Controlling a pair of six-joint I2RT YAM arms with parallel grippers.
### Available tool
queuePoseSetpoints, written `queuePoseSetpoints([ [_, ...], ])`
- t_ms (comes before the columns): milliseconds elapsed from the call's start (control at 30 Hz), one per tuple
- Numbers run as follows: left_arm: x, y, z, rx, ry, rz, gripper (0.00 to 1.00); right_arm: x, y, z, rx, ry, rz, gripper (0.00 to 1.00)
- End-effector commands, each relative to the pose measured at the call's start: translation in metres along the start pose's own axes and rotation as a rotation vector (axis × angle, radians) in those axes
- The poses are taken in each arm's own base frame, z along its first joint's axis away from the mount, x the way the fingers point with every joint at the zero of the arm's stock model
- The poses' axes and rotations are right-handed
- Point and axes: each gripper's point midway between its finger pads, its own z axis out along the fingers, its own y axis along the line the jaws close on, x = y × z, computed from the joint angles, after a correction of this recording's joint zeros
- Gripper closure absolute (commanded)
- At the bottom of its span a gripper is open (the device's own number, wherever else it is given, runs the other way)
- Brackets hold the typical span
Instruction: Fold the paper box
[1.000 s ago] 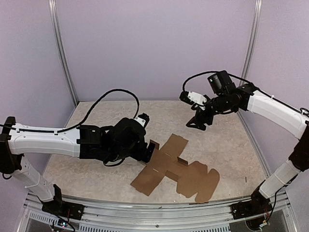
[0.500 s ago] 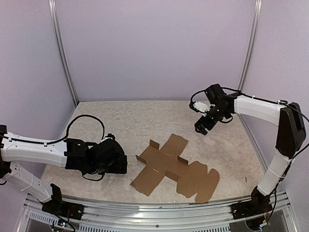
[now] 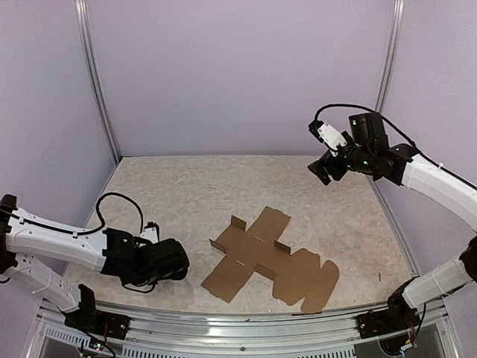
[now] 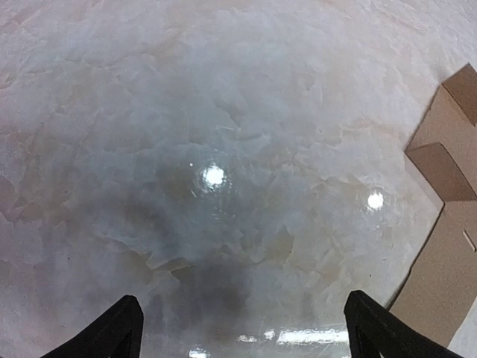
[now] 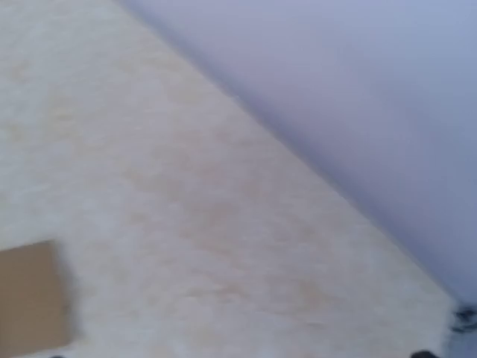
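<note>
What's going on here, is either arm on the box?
Nothing is handling the paper box. It lies on the table as an unfolded sheet, a few small flaps standing up. The left gripper sits low, left of the sheet, open and empty. The right gripper is raised at the far right, away from it, holding nothing.

Top view bright, evenly lit, sharp. Left wrist view: two white glare spots and a dark shadow patch on the glossy table (image 4: 223,89), left of the paper box (image 4: 443,130). Right wrist view blurred throughout, pale, washed out.
</note>
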Motion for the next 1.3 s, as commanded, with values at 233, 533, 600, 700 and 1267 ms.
queuePoseSetpoints([
  [233,-0.047,-0.079,0.001,0.495,0.079,-0.146,0.27,0.037,0.091,0.028,-0.45,0.074,-0.049,0.15],
  [533,-0.047,-0.096,0.032,0.357,0.216,-0.152,0.32,0.031,0.165,0.098,-0.599,0.229,-0.14,0.43],
  [600,-0.043,-0.098,0.036,0.353,0.232,-0.147,0.33,0.031,0.184,0.112,-0.628,0.256,-0.153,0.43],
  [700,-0.041,-0.094,0.039,0.335,0.232,-0.144,0.33,0.031,0.209,0.126,-0.668,0.275,-0.151,0.41],
  [1267,-0.04,-0.087,0.045,0.325,0.251,-0.137,0.32,0.06,0.27,0.167,-0.766,0.404,-0.104,0.62],
])
